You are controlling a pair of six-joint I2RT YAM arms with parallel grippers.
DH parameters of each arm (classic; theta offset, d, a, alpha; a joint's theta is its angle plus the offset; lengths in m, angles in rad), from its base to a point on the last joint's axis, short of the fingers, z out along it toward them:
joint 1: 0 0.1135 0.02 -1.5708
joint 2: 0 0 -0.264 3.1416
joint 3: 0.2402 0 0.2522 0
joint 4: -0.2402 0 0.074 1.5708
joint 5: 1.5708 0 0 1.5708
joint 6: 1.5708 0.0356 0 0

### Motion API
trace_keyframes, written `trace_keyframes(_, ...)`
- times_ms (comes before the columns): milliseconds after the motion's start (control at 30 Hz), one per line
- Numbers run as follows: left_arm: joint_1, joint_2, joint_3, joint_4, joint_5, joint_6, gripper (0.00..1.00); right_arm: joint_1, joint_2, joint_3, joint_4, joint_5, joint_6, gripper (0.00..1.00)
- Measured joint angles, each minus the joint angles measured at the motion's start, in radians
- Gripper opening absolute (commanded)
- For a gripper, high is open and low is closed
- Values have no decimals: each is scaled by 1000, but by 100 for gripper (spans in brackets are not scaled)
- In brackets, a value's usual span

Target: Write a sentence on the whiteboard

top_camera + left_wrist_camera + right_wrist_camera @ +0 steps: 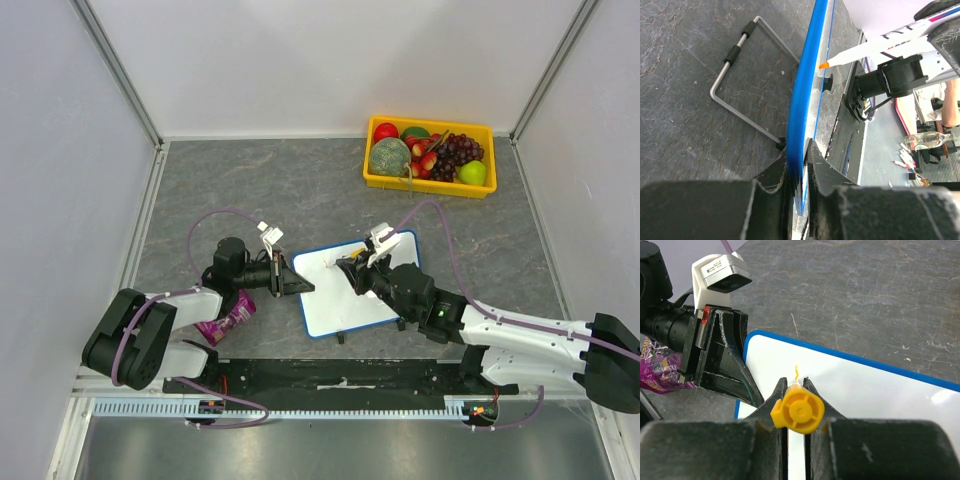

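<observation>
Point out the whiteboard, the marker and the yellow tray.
whiteboard (335, 305), top view, bare white surface
marker (797, 412), right wrist view, yellow end cap
yellow tray (425, 187), top view, front wall

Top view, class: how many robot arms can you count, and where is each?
2. The left arm comes from the left; the left tool clamps the whiteboard. The right arm comes from the right; the right tool grips a marker over it. None seems hidden.

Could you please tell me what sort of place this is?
Most likely a robotics lab's enclosed test cell: white wall panels box in a grey tabletop, and staged props sit on it, a yellow tray of fruit and a small whiteboard.
</observation>
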Motion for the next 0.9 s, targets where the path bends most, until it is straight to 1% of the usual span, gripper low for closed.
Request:
trace_keyframes(333,0,6,2,4,5,0,2,11,-42,14,-69,8,-5,0)
trace_keyframes(500,0,6,2,4,6,1,2,11,-52,38,-69,23,-6,0)
trace_keyframes(900,0,6,2,4,6,1,2,11,14,74,-71,98,-7,0)
